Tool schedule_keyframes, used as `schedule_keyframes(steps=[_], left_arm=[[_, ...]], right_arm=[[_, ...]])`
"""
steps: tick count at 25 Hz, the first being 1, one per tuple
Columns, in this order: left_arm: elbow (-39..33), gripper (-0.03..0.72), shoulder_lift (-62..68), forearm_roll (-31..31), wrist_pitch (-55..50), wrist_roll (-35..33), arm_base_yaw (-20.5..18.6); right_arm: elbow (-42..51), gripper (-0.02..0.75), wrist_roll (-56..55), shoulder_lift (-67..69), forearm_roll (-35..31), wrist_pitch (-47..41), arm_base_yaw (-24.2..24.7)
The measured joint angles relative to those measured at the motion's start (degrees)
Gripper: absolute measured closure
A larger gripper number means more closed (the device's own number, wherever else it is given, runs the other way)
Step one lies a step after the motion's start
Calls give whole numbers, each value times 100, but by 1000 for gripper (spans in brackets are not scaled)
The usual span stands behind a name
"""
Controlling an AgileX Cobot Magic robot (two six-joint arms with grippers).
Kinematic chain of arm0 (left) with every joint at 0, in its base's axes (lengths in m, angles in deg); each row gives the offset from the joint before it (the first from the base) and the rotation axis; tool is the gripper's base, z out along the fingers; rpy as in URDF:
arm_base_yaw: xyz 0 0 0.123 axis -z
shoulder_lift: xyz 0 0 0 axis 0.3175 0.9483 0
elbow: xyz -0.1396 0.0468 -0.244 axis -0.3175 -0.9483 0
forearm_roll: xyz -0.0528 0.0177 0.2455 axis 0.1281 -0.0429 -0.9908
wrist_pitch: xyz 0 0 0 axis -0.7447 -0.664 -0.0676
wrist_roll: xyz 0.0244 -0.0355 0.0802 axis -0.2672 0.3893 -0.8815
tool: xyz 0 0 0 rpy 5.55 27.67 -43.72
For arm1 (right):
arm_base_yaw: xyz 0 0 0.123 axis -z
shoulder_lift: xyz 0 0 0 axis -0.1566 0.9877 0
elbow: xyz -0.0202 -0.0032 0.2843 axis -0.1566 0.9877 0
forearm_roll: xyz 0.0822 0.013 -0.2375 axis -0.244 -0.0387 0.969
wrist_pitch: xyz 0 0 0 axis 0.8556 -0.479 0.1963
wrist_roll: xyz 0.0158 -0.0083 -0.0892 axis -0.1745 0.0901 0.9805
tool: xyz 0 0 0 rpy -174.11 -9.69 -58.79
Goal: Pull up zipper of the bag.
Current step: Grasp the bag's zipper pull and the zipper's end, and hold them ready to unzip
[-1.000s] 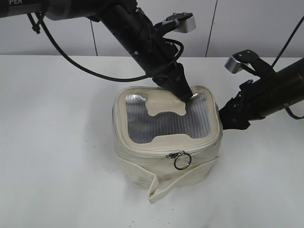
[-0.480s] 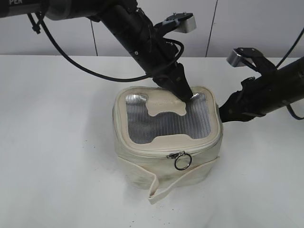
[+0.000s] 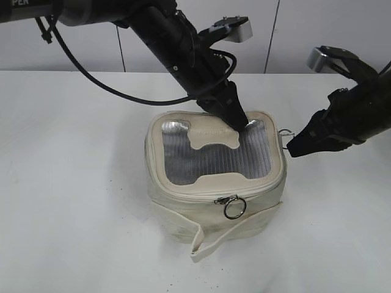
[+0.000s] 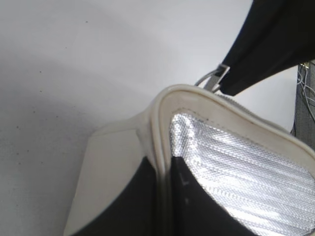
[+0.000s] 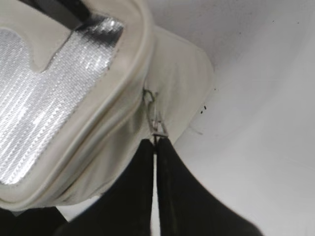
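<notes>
The worktop (image 3: 73, 183) is plain white, backed by a pale panelled wall (image 3: 305, 36). The bag (image 3: 214, 213) stands near the middle of the worktop, lid uppermost, its silvery ribbed window (image 3: 214, 160) framed by a cream rim. The zipper (image 3: 201, 194) track runs round the lid rim. One silver slider with a ring pull (image 3: 232, 207) hangs at the front face, above the flat cream strap (image 3: 226, 238).

The left gripper (image 3: 239, 122) bears down on the far edge of the lid; in the left wrist view its fingers (image 4: 197, 206) straddle the cream rim, one inside on the window, one outside.

The right gripper (image 3: 292, 146) sits just beside the bag's right side. Its fingers (image 5: 174, 196) are together, clamped on a second ring pull (image 5: 155, 120), which is drawn outward from the bag.
</notes>
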Motion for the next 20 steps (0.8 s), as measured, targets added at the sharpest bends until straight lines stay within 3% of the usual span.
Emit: schedule_keyframes(steps=[14,20], left_arm=[[0,644,0,27,-26,203,30],[0,645,0,45,-51,266,42]], right_arm=[[611,733,-577,-727,498,-498,-49],[718,733,-676,-923,615,-457,-598]])
